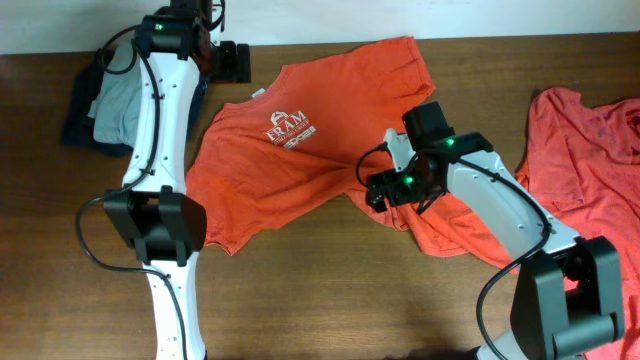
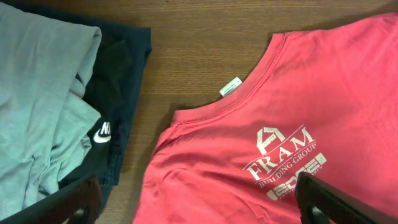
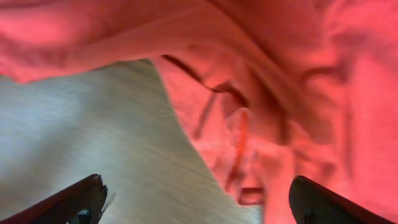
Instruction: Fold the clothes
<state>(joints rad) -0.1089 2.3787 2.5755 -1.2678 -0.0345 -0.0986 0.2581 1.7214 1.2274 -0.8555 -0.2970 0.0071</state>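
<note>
An orange-red T-shirt (image 1: 270, 170) lies spread on the wooden table, with its white chest logo (image 1: 288, 130) facing up and its right side bunched. My left gripper (image 1: 235, 62) is open and empty at the far edge, near the collar. In the left wrist view the shirt (image 2: 280, 124) and its collar tag (image 2: 230, 86) lie ahead of the open fingers (image 2: 199, 205). My right gripper (image 1: 385, 190) is open over the rumpled lower right edge of the shirt. In the right wrist view, bunched fabric (image 3: 280, 93) lies between and ahead of the fingers (image 3: 199, 202). A second orange-red shirt (image 1: 590, 140) lies crumpled at the right.
A pile of grey (image 1: 115, 100) and dark navy (image 1: 75, 125) clothes sits at the far left. In the left wrist view the grey garment (image 2: 37, 93) lies on the dark one with a Nike logo (image 2: 118, 93). Bare wooden table (image 1: 330, 290) runs along the front.
</note>
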